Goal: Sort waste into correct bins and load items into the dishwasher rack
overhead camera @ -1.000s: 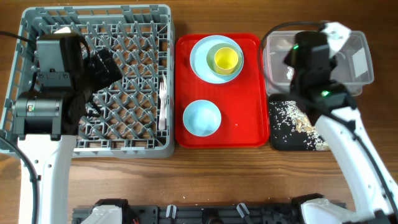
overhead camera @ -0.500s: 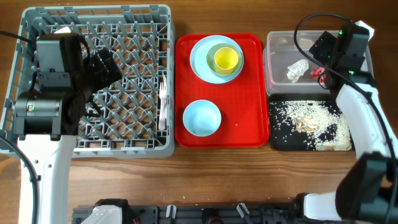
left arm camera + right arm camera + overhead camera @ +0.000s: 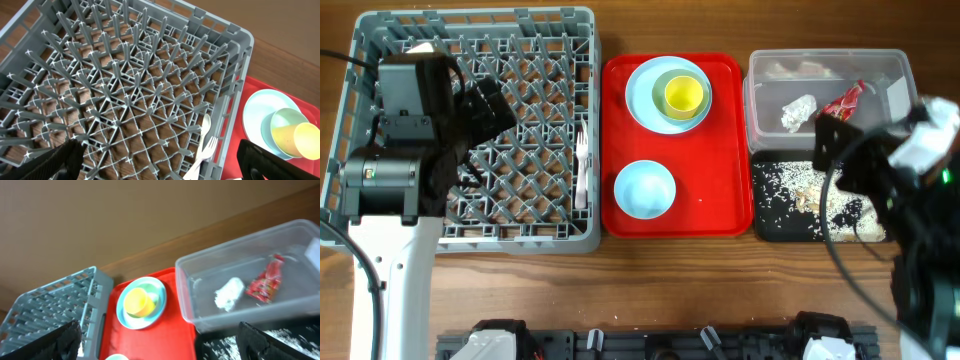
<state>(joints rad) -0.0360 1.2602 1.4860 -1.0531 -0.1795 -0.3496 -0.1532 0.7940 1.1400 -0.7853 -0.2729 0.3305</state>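
Observation:
The red wrapper (image 3: pixel 844 100) and the white napkin (image 3: pixel 798 112) lie in the clear tub (image 3: pixel 760 70). Rice-like crumbs (image 3: pixel 785 190) cover the black tray (image 3: pixel 765 228). My right gripper (image 3: pixel 835 150) hangs open and empty above that tray, just in front of the tub. On the red tray (image 3: pixel 720 215) the yellow cup (image 3: pixel 684 95) sits in the green bowl (image 3: pixel 702 112) on the blue plate (image 3: pixel 638 95), with the small blue bowl (image 3: pixel 644 189) nearer the front. A white fork (image 3: pixel 209 150) and spoon (image 3: pixel 204 131) lie in the grey rack (image 3: pixel 520 215). My left gripper (image 3: pixel 485 105) hovers open over the rack.
The rack's upright pegs (image 3: pixel 125 90) fill the space under my left gripper (image 3: pixel 160 160). The red tray lies between the rack and the two bins. In the right wrist view the wrapper (image 3: pixel 265 280) and napkin (image 3: pixel 227 292) show inside the tub, beyond my right gripper (image 3: pixel 160 345).
My right gripper opened and left the red wrapper in the clear tub. It then drew back toward the front, over the black tray. The left arm has not moved.

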